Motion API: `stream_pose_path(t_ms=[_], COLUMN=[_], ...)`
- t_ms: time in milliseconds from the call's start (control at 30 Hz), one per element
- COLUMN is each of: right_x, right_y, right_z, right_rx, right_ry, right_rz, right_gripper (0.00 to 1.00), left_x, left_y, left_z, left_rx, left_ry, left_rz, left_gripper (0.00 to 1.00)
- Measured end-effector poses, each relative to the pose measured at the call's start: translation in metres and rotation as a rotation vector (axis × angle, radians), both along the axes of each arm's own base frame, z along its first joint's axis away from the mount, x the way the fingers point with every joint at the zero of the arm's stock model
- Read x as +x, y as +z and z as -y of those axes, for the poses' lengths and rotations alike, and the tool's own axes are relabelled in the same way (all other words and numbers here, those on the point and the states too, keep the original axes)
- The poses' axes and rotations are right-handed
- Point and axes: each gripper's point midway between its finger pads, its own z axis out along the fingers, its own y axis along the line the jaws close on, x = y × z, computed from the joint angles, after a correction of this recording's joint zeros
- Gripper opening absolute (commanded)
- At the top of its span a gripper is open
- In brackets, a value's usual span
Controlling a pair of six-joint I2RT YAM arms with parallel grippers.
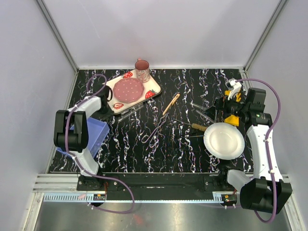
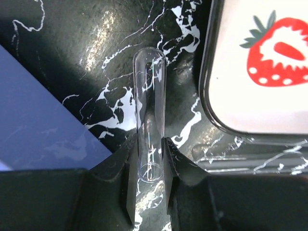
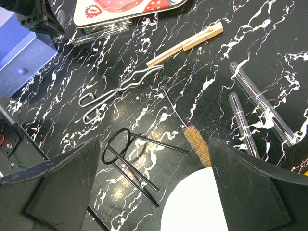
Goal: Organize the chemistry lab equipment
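Note:
A clear glass test tube (image 2: 150,120) lies on the black marbled table beside the strawberry tray (image 2: 260,72). My left gripper (image 2: 150,159) is shut on its open end, both fingers pressing the glass. My right gripper (image 3: 154,144) hangs open over the test tubes on the right, holding nothing. The bent metal wire tong (image 3: 115,91) and a wooden holder (image 3: 187,44) lie mid-table. Two more test tubes (image 3: 243,125) lie to the right. Others (image 3: 101,33) rest along the tray's edge.
A blue bin (image 1: 94,134) sits at the left edge, close to the left arm. The tray (image 1: 130,91) carries a pink mug (image 1: 142,70). A round white plate (image 1: 224,140) lies near the right gripper (image 1: 216,113). White walls enclose the table.

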Motion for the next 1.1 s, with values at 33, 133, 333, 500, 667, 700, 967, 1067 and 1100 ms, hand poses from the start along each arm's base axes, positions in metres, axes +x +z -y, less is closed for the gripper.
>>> stream_pose_path(t_ms=[33,133,333,500,667,700,967,1067,1100], right_x=[0.0,0.0,-0.001,0.0,-0.001,-0.001,-0.024,-0.035,-0.037], right_y=[0.0,0.0,0.002,0.014,0.03,0.032,0.035,0.041,0.044], right_z=[0.0,0.0,-0.002,-0.008,-0.021,-0.025,-0.081,-0.104,-0.11], right_rx=[0.0,0.003,0.012,0.042,0.112,0.127,0.185,0.193,0.197], right_ry=[0.0,0.001,0.006,0.048,0.151,0.174,0.391,0.459,0.474], right_rz=[0.0,-0.001,-0.004,0.0,-0.06,-0.085,-0.259,-0.298,-0.309], right_gripper=[1.0,1.0,1.0,1.0,1.0,1.0,1.0,1.0,1.0], left_x=[-0.001,-0.001,-0.005,-0.007,-0.022,-0.027,-0.076,-0.091,-0.095], left_y=[0.005,0.019,0.047,0.075,0.128,0.139,0.207,0.215,0.216], left_z=[0.0,0.001,0.014,0.041,0.105,0.119,0.22,0.249,0.258], left_rx=[0.0,-0.007,-0.072,-0.16,-0.263,-0.285,-0.452,-0.489,-0.498], left_ry=[-0.006,-0.026,-0.113,-0.251,-0.511,-0.565,-0.901,-0.977,-0.999], left_rz=[0.011,0.056,0.161,0.295,0.529,0.578,0.835,0.85,0.848], left_gripper=[0.1,0.09,0.08,0.08,0.08,0.08,0.08,0.08,0.08])
